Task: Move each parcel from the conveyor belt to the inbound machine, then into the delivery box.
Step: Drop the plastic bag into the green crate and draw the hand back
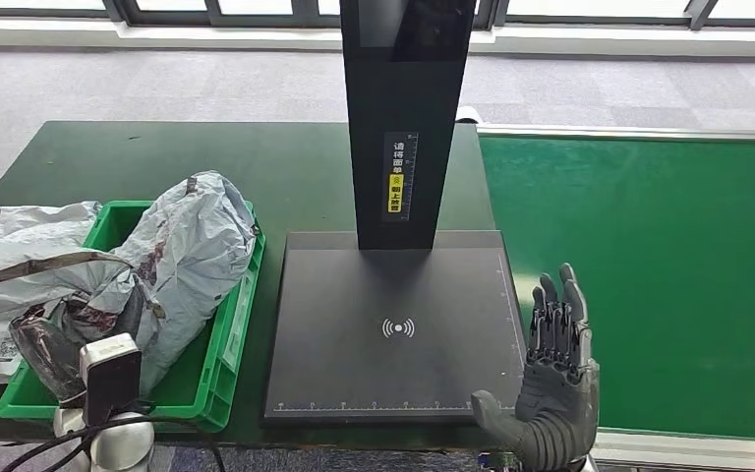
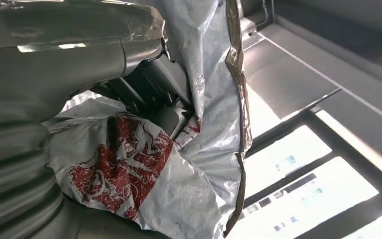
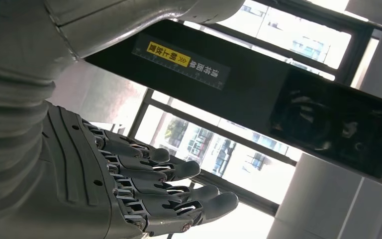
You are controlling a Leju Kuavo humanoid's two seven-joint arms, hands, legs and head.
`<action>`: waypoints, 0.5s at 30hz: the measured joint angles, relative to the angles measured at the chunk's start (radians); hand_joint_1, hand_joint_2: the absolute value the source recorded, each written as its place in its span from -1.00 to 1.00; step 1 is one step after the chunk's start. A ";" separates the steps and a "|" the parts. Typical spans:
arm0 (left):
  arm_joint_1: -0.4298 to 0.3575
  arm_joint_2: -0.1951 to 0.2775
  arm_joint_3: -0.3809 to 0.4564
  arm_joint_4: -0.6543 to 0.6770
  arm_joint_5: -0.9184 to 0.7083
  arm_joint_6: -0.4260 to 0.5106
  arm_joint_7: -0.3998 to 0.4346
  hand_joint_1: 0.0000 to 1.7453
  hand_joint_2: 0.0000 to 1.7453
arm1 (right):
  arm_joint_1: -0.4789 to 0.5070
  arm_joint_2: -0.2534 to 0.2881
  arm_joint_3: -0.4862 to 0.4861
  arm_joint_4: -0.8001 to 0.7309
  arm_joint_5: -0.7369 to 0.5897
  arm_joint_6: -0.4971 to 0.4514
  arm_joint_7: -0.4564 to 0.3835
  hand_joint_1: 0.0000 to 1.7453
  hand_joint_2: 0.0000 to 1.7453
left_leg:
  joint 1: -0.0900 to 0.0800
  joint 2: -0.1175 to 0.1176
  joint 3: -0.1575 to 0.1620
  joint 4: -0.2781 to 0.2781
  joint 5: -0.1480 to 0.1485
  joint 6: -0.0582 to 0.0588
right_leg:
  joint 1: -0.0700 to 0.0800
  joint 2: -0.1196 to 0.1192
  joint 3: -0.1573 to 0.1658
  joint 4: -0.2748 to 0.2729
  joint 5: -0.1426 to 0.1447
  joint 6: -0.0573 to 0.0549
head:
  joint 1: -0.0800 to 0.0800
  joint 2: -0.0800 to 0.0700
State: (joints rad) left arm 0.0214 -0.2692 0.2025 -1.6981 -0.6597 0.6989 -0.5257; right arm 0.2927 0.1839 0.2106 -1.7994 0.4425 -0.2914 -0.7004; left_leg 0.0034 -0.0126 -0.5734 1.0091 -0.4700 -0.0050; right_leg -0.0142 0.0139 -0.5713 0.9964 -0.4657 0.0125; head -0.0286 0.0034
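A grey parcel [image 1: 197, 246] with red print [image 2: 119, 169] stands bulging in the green delivery box [image 1: 231, 344] at the left. My left hand [image 2: 154, 94] is inside the box, its dark fingers curled into the other pale parcel's folds and holding it; in the head view the bag hides them. My right hand [image 1: 555, 374] is held upright with straight, spread fingers [image 3: 179, 194] and nothing in it, at the right edge of the inbound machine's black plate [image 1: 393, 334]. The green conveyor belt [image 1: 649, 275] on the right carries no parcel.
The machine's black column [image 1: 403, 118] rises from the back of the plate. A second pale parcel [image 1: 20, 256] lies over the box's left side. The dark green table [image 1: 256, 167] stretches behind the box. My left wrist's camera block [image 1: 108, 374] sits in front of the box.
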 joint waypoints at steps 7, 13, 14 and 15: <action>-0.049 0.015 0.035 0.087 -0.089 -0.004 0.080 1.00 1.00 | 0.009 0.007 0.000 -0.002 0.014 0.011 0.000 -1.00 1.00 | 0.000 -0.001 0.000 0.000 0.000 0.000 | 0.000 0.000 0.000 0.000 0.000 0.000 | 0.000 0.000; -0.122 0.057 0.050 0.264 -0.232 -0.074 0.225 -0.29 1.00 | 0.020 0.023 -0.016 -0.013 0.029 0.054 0.000 -1.00 1.00 | 0.000 -0.002 0.001 0.000 0.000 0.000 | 0.000 -0.002 0.000 0.000 0.000 0.000 | 0.000 0.000; -0.136 0.064 0.050 0.295 -0.253 -0.087 0.241 -0.79 1.00 | 0.021 0.023 -0.018 -0.014 0.028 0.055 0.000 -1.00 1.00 | -0.001 -0.004 0.001 0.000 0.000 0.000 | 0.000 -0.004 0.001 0.000 -0.001 0.000 | 0.000 0.000; -0.151 0.069 0.050 0.324 -0.268 -0.096 0.252 -1.00 1.00 | 0.022 0.023 -0.020 -0.015 0.027 0.055 0.000 -1.00 1.00 | -0.001 -0.007 0.002 0.000 0.000 0.001 | -0.001 -0.007 0.003 0.000 -0.003 0.000 | 0.000 0.000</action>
State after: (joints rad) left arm -0.1301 -0.2003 0.2529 -1.3743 -0.9277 0.6028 -0.2739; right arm 0.3143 0.2071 0.1905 -1.8143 0.4695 -0.2361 -0.7000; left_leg 0.0026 -0.0196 -0.5712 1.0088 -0.4699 -0.0043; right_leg -0.0150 0.0071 -0.5687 0.9961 -0.4685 0.0130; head -0.0283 0.0034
